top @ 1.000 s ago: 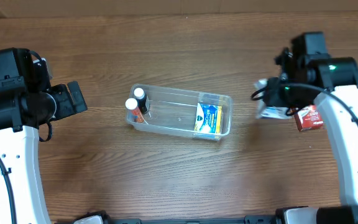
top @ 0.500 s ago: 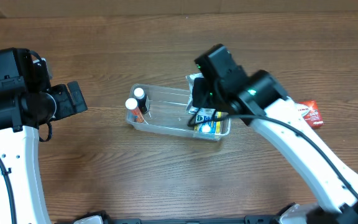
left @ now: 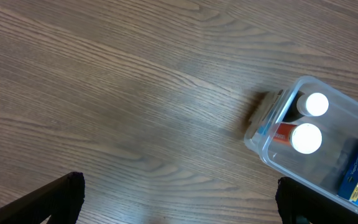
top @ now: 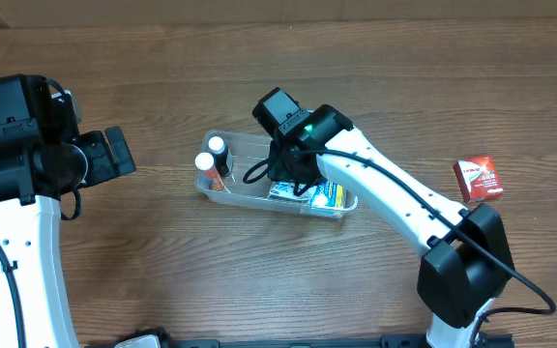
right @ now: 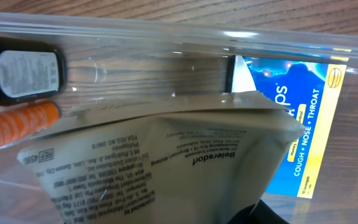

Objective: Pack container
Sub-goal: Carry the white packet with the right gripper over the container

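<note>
The clear plastic container [top: 236,195] lies at the table's middle. In it stand two white-capped bottles [top: 211,155] at the left end, and a blue and yellow box [top: 335,197] lies at the right end. My right gripper [top: 286,178] is down over the container's middle, shut on a white printed packet [right: 166,162]. In the right wrist view the packet hangs inside the container wall [right: 166,34], between a black bottle [right: 23,71] with an orange one [right: 17,127] and the blue box [right: 297,112]. My left gripper [left: 179,202] is open and empty, left of the container [left: 272,146].
A small red box [top: 477,180] lies on the wood table at the far right. My left arm [top: 27,145] hovers at the table's left side. The right arm's link crosses from the front right toward the container.
My right arm has swung left from the table's right side with the white packet and lowered it into the container's middle. The left arm has not moved.
</note>
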